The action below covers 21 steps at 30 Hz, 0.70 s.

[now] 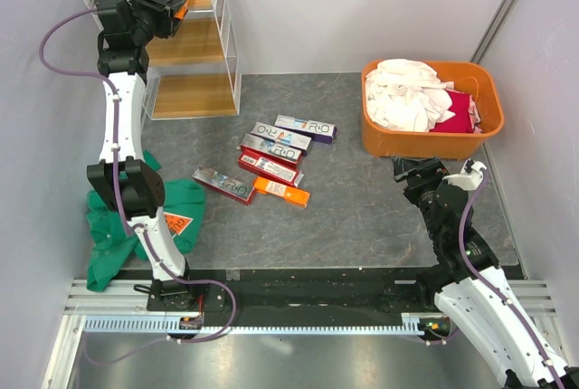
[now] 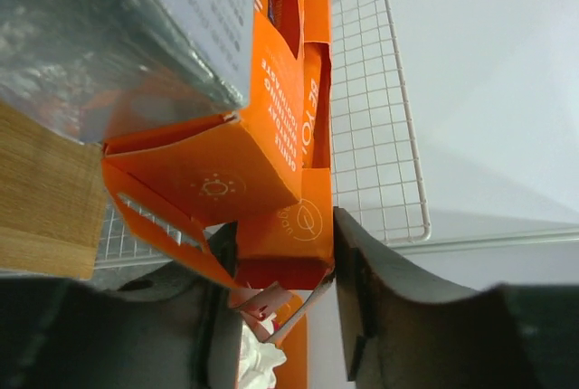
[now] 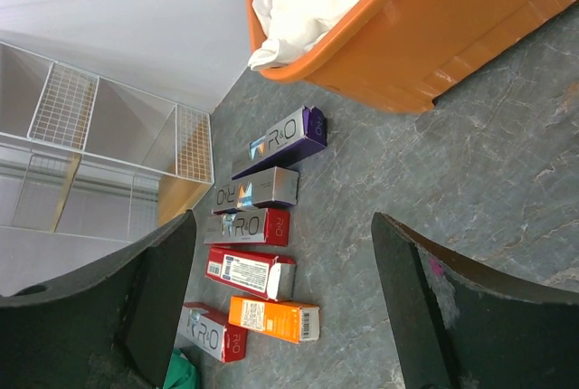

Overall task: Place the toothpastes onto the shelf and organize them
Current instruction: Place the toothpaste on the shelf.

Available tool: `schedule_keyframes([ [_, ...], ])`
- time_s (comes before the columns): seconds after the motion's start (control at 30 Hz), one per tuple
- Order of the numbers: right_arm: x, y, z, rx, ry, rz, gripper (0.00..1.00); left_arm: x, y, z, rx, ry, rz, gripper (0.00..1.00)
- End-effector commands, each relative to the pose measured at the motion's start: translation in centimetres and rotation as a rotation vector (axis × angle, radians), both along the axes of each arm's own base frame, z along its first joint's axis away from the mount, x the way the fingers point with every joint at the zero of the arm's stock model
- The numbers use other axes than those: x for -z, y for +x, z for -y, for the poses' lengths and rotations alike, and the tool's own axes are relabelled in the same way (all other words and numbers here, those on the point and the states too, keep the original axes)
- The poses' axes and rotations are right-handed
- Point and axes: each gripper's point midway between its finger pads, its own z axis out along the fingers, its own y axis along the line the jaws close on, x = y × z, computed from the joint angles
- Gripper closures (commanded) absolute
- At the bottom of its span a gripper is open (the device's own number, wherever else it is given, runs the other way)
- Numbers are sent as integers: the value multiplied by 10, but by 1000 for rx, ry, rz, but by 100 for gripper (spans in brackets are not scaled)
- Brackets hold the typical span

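Observation:
My left gripper [image 1: 170, 2] is raised at the top tier of the white wire shelf [image 1: 226, 41] and is around the end of an orange toothpaste carton [image 2: 289, 226]. Beside it on that tier lie another orange carton [image 2: 213, 167] and two silver cartons [image 2: 136, 27]. On the table lie a white and purple carton [image 1: 306, 128], a silver one [image 1: 276, 145], three red ones [image 1: 270, 167] [image 1: 223, 185] and an orange one [image 1: 281, 192]. My right gripper [image 1: 432, 175] hangs open and empty above the table, right of the cartons.
An orange tub [image 1: 380, 140] of laundry stands at the back right, just behind my right gripper. A green cloth [image 1: 113, 235] lies at the left by my left arm's base, with an orange piece [image 1: 176, 223] on it.

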Motion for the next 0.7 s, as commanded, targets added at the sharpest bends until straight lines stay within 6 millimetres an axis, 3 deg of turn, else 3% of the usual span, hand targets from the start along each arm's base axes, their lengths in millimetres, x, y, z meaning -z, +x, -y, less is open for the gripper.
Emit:
schedule_keyframes([
  [0.0,-2,-1,4,11,-23,6,14,-22,1,-7,-65,-12,53,34],
  [0.1,-2,-1,4,12,-21,4,14,-26,-1,-3,-50,-9,64,13],
  [0.2,0,-1,4,11,-25,-1,13,-23,-5,2,-19,1,63,6],
  [0.3,0,-2,4,10,-22,-3,14,-20,-13,10,20,8,68,4],
  [0.33,0,-2,3,7,-22,-3,13,-27,-19,11,26,19,95,4],
  [0.4,-1,-2,4,9,-21,-3,14,-17,-23,15,47,25,87,0],
  [0.57,1,-2,3,7,-24,-9,13,-28,-56,22,54,80,178,0],
  [0.63,3,-2,2,3,-25,-13,13,-21,-61,20,37,107,184,0],
  [0.67,3,-2,3,4,-25,-13,13,-33,-71,21,36,119,219,0],
])
